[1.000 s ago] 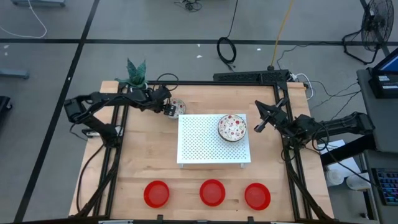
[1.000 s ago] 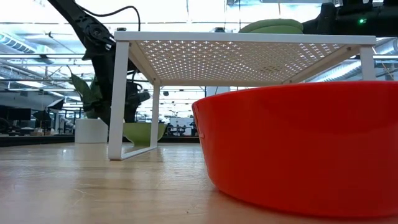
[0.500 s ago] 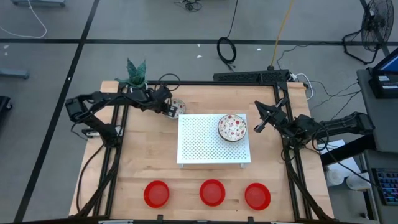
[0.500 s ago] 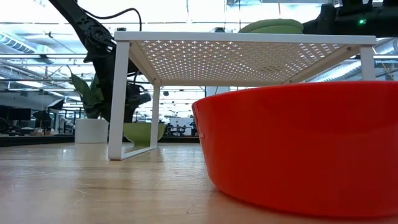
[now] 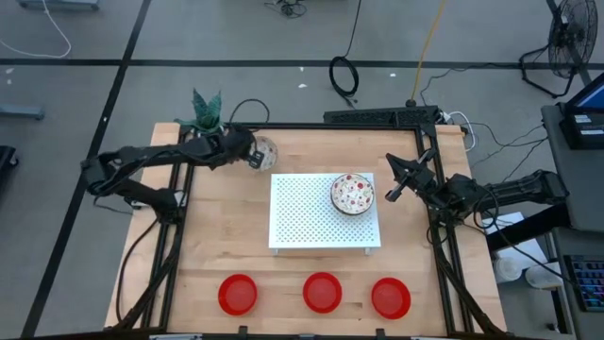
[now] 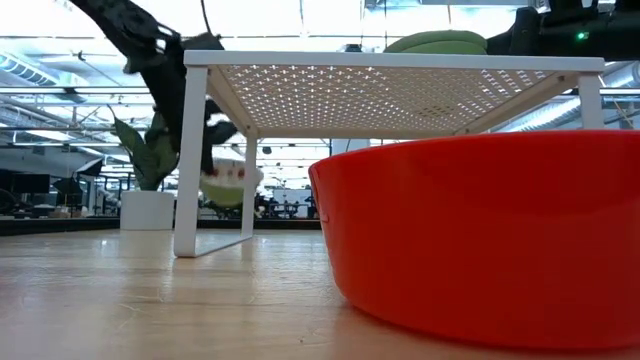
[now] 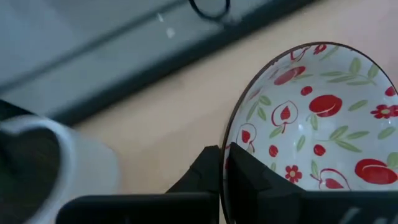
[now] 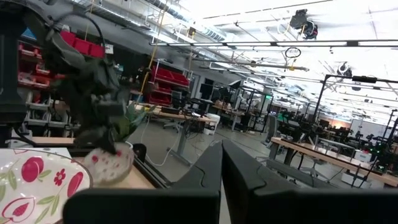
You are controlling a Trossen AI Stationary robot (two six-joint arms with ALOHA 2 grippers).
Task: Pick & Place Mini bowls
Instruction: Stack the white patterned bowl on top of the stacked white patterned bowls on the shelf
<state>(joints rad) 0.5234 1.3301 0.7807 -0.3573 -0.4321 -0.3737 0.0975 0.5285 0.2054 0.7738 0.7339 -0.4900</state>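
My left gripper [image 5: 252,157] is shut on a white mini bowl with a red pattern [image 5: 265,151], at the far left of the table beside the white perforated board [image 5: 311,227]. In the low view this bowl [image 6: 231,180] hangs clear of the tabletop. A second patterned bowl [image 5: 352,193] rests by its base on the board's far right part. Three plain red bowls [image 5: 237,294] [image 5: 322,292] [image 5: 390,297] stand in a row along the near edge. My right gripper [image 5: 392,193] waits shut, just right of the board. My left gripper pinches the patterned bowl's rim [image 7: 231,134] on the side nearest the arm, with one finger [image 7: 252,177] inside the bowl and the other [image 7: 200,171] outside. The fingers come from the table's left, slanting down. The bowl is lifted clear of the table and slightly tilted.
A white plant pot [image 5: 209,123] with a green plant stands at the far left corner, close behind my left arm. The board stands on legs [image 6: 189,160] above the table. One red bowl [image 6: 480,235] fills the front of the low view.
My left gripper has taken hold of the patterned bowl beside the board and raised it off the table, drawing it a little toward the far edge. The bowl, flat on the wood a second ago, now hangs tilted above it. My right arm has kept still.
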